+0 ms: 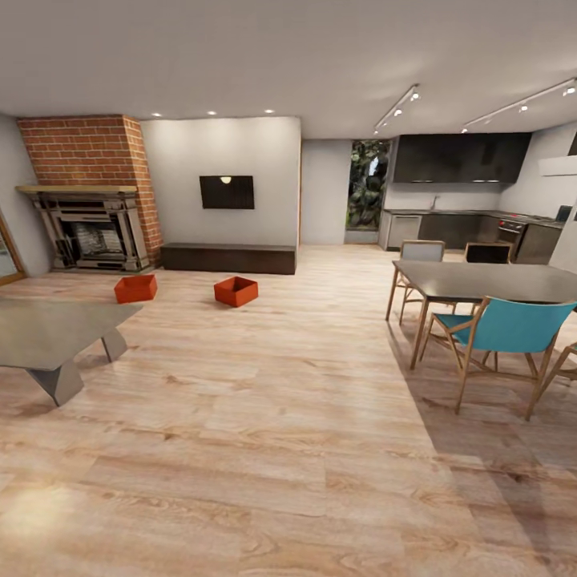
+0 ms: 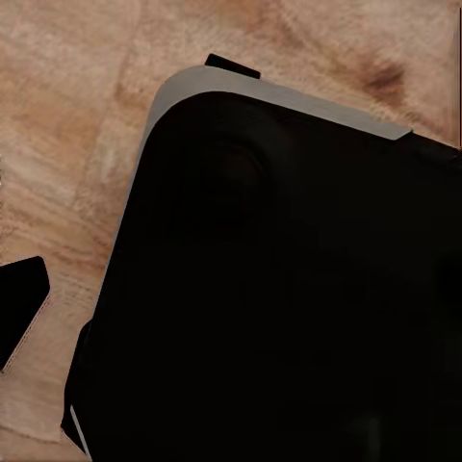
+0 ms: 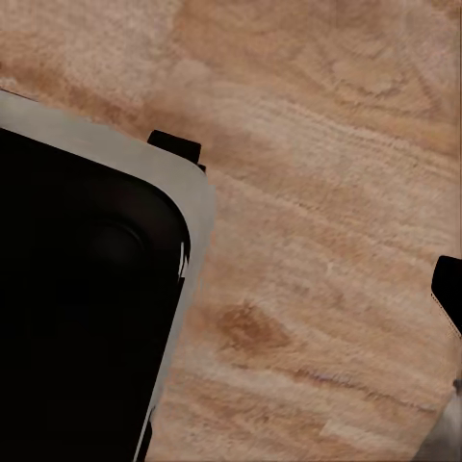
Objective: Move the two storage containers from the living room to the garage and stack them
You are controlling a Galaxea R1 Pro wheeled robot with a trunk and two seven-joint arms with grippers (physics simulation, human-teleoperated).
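We see two orange-red open-topped plastic bins (image 1: 135,288) (image 1: 236,291) apart on the light plank floor (image 1: 288,417) near the brick fireplace (image 1: 90,196); our jaws' state we cannot tell.

container 1 (image 1: 135,288): orange-red open-topped bin, upright on the light wood floor, in front of the brick fireplace
container 2 (image 1: 236,291): same type, upright, turned corner-on, on the floor before the low dark bench
spacing: apart, not touching
location: living room
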